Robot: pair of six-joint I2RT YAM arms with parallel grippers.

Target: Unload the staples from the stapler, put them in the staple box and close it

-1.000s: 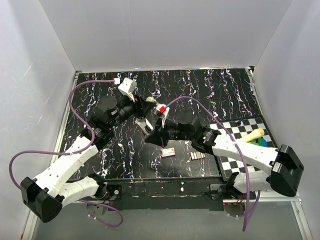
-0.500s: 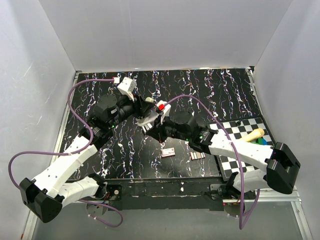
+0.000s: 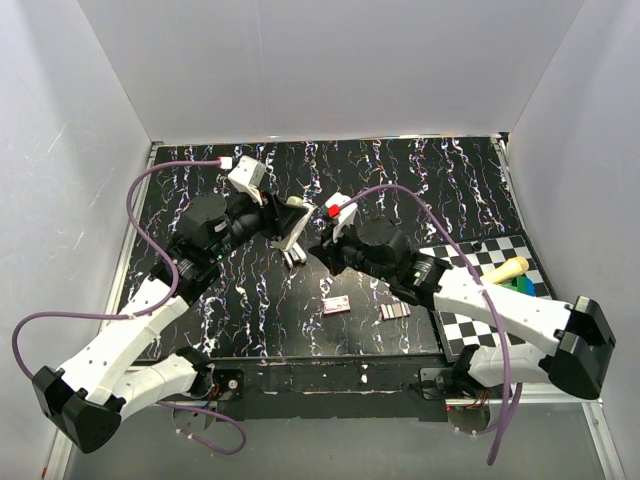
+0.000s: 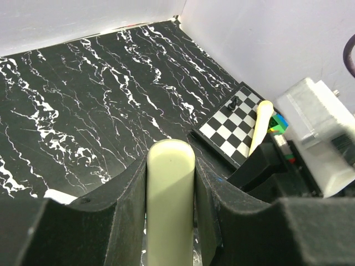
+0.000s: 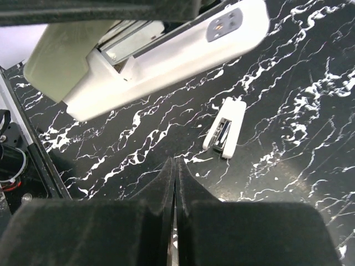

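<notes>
My left gripper is shut on the stapler and holds it above the middle of the black marbled table. In the left wrist view its cream top sits between my fingers. The right wrist view shows the stapler from below, with a cream end, a white underside and a metal channel showing. My right gripper is just right of the stapler, jaws pressed together, with nothing seen in them. A small white staple-holder piece lies on the table under the stapler.
A small pink-and-white box and a strip of staples lie near the front edge. A chessboard at the right carries a pale wooden stick and a coloured block. White walls enclose the table.
My right gripper has drawn back to the right, away from the stapler. My left gripper has shifted the stapler slightly up and left. The small white piece now lies on the table.
</notes>
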